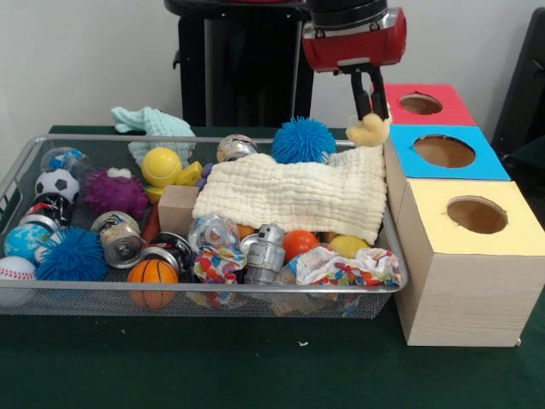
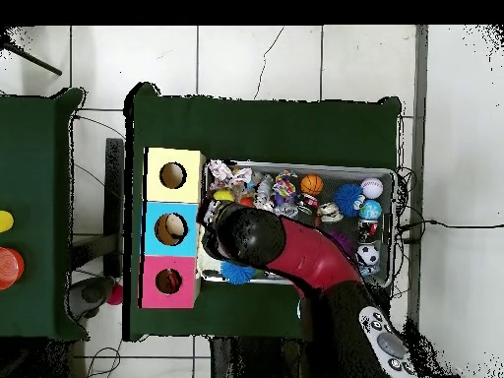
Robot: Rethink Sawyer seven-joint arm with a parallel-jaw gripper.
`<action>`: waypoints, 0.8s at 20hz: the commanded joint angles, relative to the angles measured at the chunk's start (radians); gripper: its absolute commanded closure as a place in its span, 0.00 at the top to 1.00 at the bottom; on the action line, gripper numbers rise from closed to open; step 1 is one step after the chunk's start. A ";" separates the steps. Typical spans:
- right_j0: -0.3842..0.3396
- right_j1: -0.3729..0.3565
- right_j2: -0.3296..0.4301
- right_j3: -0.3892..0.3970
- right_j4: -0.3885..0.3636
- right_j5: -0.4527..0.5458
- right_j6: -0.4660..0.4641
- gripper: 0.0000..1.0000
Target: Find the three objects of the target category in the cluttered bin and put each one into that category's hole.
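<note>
Nearest cam: green tabletop (image 1: 255,358), then front rim of wire basket (image 1: 204,288) packed w/ clutter — mini basketball (image 1: 153,272), baseball (image 1: 15,269), blue spiky ball (image 1: 71,254), small tin robot (image 1: 266,252), crumpled patterned cloth (image 1: 341,266). Cream cloth (image 1: 294,194) draped over basket's back-right part, near box side. Second blue spiky ball (image 1: 303,141) behind it at far rim.

Wooden box (image 1: 464,256) along right edge of table, touching basket's end. Three holes front to back: yellow surround (image 1: 477,215), blue surround (image 1: 444,152), red surround (image 1: 421,104) at far right corner.

Gripper (image 1: 368,119) down from above, clamped on small yellow plush toy (image 1: 368,131). Toy lifted clear of cloth, hanging over middle of basket's right end, just beside box wall — beside blue section, not yet over red hole. Overhead: arm (image 2: 295,251) covers middle of that end; toy & fingers hidden there.

Judged: carry step, one toy in hand, drop not yet done. No striped tiger toy seen; prob. buried or under cloth.

Risks:
- Grip looks shallow, on top of soft plush → could slip mid-carry, fall back in basket or behind box.
- Toy low vs. box top → could snag on box edge if moved sideways w/o lifting.
- Release too early → lands in blue hole, wrong one.
- Off-centre drop → toy sits on red rim, not in.
</note>
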 commanded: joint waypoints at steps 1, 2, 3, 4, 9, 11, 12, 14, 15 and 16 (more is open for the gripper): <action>0.011 -0.071 0.084 0.085 0.120 0.204 0.172 0.00; 0.014 -0.074 0.083 0.089 0.128 0.218 0.170 0.00; 0.017 -0.075 0.081 0.092 0.137 0.226 0.170 0.00; 0.019 -0.079 0.078 0.100 0.143 0.229 0.165 0.00; 0.031 -0.083 0.069 0.143 0.194 0.246 0.158 0.00; 0.035 -0.079 0.075 0.177 0.222 0.218 0.145 0.00; 0.040 -0.075 0.075 0.192 0.231 0.203 0.144 0.00; 0.051 -0.061 0.072 0.213 0.234 0.158 0.135 0.00; 0.055 -0.048 0.070 0.220 0.228 0.135 0.129 0.00; 0.058 -0.035 0.068 0.226 0.222 0.113 0.124 0.00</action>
